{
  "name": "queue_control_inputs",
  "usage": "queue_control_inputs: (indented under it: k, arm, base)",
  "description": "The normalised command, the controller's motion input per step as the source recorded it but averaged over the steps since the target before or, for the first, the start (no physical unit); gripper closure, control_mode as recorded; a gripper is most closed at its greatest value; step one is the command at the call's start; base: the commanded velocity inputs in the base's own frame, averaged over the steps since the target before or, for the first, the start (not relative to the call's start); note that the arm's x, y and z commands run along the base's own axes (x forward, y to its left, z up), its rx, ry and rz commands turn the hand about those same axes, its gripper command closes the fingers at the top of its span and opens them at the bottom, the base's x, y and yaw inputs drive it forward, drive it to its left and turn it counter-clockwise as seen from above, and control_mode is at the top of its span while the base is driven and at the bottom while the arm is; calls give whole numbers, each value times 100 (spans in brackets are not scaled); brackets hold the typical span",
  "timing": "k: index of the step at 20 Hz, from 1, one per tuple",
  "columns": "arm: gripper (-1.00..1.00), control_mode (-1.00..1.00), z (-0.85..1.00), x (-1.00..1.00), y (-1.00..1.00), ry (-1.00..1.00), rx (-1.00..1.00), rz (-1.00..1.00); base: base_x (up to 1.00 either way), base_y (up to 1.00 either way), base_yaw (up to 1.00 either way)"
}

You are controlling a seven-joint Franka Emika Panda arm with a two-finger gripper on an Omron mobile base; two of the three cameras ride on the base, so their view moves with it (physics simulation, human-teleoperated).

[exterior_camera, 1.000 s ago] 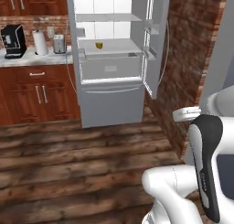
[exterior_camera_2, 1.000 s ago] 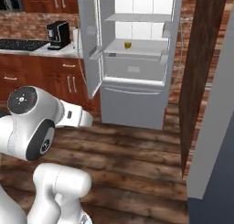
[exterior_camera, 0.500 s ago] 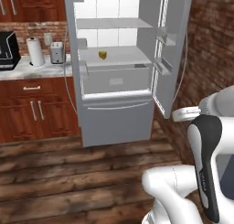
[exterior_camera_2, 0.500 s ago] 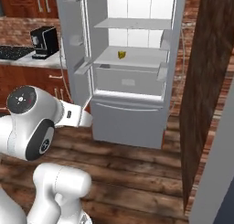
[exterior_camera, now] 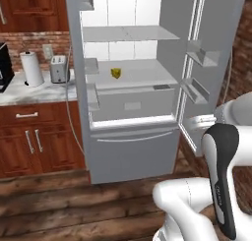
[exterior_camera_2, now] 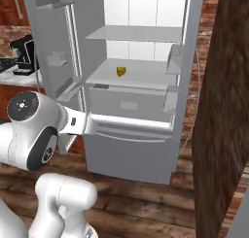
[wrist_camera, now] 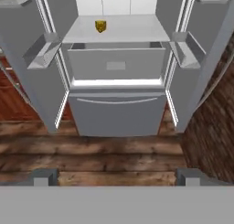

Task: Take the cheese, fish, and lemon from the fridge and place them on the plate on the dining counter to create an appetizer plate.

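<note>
The fridge [exterior_camera: 133, 151] [exterior_camera_2: 129, 152] [wrist_camera: 116, 113] stands straight ahead with both doors swung wide, showing a white interior. On its lower glass shelf, about midway back, sits the cheese [exterior_camera: 116, 73] [exterior_camera_2: 120, 71] [wrist_camera: 100, 26], a small yellow wedge. My gripper [wrist_camera: 116, 178] is open and holds nothing. It hangs well short of the fridge, over the wooden floor, aimed at the bottom drawer. Fish, lemon, plate and dining counter are out of view.
The open left door [exterior_camera: 76, 87] and right door [exterior_camera: 206, 53] with their bins flank the approach. A wall counter at left carries a toaster [exterior_camera: 59, 69] and a paper towel roll [exterior_camera: 33, 68]. A dark brick wall [exterior_camera_2: 223, 110] closes the right side.
The base has driven toward the fridge, so it now looms much larger and more centred in both base views. The gripper stays open.
</note>
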Motion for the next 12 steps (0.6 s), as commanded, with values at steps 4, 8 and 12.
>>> queue_control_inputs:
  k: [4, 8, 12]
  arm:
    - [-100, 100, 0, 0, 0, 0, 0, 0]
    - [-100, 100, 0, 0, 0, 0, 0, 0]
    - [-100, 100, 0, 0, 0, 0, 0, 0]
  base:
    - [100, 7, 0]
    - [100, 16, 0]
    - [98, 18, 0]
